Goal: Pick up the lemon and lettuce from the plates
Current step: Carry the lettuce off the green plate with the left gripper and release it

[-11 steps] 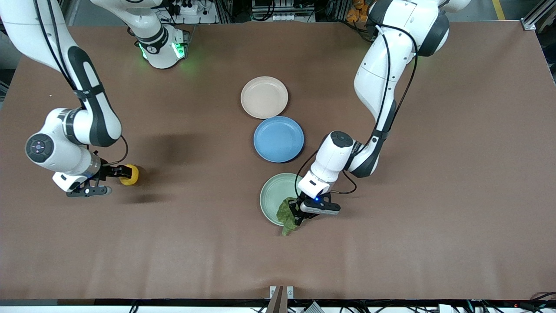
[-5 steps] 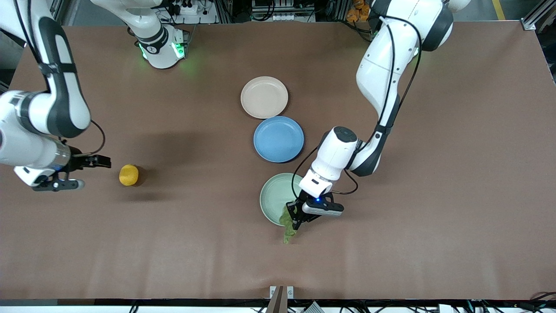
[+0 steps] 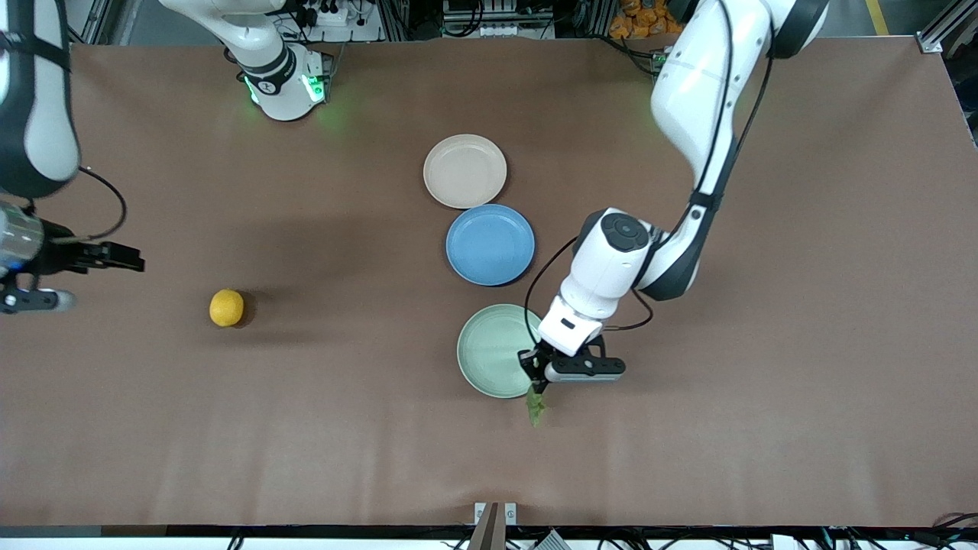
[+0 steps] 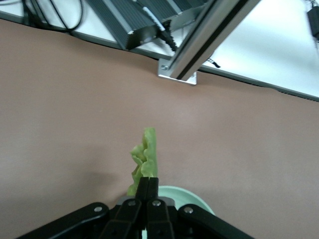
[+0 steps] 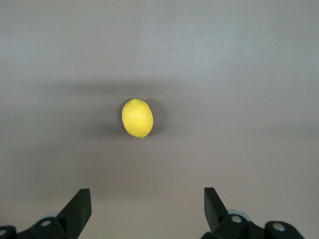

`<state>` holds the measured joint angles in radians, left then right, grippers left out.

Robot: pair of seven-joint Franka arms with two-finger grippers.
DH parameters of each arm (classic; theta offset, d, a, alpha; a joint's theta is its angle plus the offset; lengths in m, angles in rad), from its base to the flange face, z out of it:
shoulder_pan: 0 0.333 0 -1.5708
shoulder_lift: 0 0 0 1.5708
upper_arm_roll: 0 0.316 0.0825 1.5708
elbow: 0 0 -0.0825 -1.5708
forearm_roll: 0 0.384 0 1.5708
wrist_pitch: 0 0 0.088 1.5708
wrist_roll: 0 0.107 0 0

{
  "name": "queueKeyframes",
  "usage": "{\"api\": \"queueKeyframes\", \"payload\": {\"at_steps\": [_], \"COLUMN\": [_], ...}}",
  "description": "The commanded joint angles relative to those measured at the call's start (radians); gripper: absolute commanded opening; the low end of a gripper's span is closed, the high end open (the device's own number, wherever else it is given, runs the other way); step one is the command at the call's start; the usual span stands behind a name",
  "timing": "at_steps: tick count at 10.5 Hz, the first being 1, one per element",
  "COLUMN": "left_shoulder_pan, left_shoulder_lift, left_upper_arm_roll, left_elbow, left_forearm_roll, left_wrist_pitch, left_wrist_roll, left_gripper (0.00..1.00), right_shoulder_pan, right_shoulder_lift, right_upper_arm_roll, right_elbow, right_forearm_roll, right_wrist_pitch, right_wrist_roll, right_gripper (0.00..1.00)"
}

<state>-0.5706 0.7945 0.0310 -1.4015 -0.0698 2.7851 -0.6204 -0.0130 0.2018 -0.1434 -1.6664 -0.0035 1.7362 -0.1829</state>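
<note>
Left hand (image 3: pixel 539 376) is pinching the lettuce (image 3: pixel 535 406) by its top, dangling over the table (image 3: pixel 764 382) beside the mint plate (image 3: pixel 493 350); thin grip, leaf could be slipping out. Right hand (image 3: pixel 72 279) is hanging released, lemon (image 3: pixel 226 307) sitting on the table. Mint, beige plate (image 3: pixel 464 170) and blue plate (image 3: pixel 490 244) are holding nothing.

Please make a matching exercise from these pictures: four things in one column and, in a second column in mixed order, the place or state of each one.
Things:
1. lemon
2. lettuce
3. left gripper
4. right gripper

Places or states:
A. shut, at the mint green plate's rim
B. open, holding nothing
C. on the bare table, toward the right arm's end
D. hanging from closed fingers

Pairs: 1-C, 2-D, 3-A, 4-B
</note>
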Motion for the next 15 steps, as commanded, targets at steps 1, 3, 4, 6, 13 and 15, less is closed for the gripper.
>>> {"api": "queueKeyframes", "payload": {"at_steps": [1, 3, 4, 6, 13, 15], "left_shoulder_pan": [0.049, 0.102, 0.133, 0.22, 0.373, 0.376], "left_shoulder_lift": [-0.214, -0.264, -0.267, -0.303, -0.354, -0.371], "left_upper_arm_roll": [0.001, 0.0, 0.0, 0.0, 0.004, 0.003], "left_elbow": [-0.242, -0.301, -0.3, -0.298, -0.292, -0.29], "left_forearm_roll": [-0.005, -0.005, -0.005, -0.005, -0.005, -0.005], "left_wrist_pitch": [-0.05, -0.106, -0.168, -0.334, -0.703, -0.713], "left_wrist_roll": [0.065, 0.143, 0.193, 0.324, 0.521, 0.53], "left_gripper": [0.0, 0.0, 0.0, 0.0, 1.0, 1.0], "right_shoulder_pan": [0.011, 0.025, 0.031, 0.033, 0.061, 0.065], "right_shoulder_lift": [-0.06, -0.085, -0.094, -0.136, -0.16, -0.163], "right_upper_arm_roll": [-0.012, -0.004, -0.001, -0.002, -0.001, 0.001], "right_elbow": [0.033, 0.075, 0.101, 0.112, 0.151, 0.151], "right_forearm_roll": [0.034, 0.043, 0.043, 0.043, 0.043, 0.043], "right_wrist_pitch": [-0.056, -0.111, -0.144, -0.153, -0.159, -0.159], "right_wrist_roll": [0.0, 0.083, 0.12, 0.122, 0.122, 0.122], "right_gripper": [1.0, 1.0, 1.0, 1.0, 1.0, 1.0]}}
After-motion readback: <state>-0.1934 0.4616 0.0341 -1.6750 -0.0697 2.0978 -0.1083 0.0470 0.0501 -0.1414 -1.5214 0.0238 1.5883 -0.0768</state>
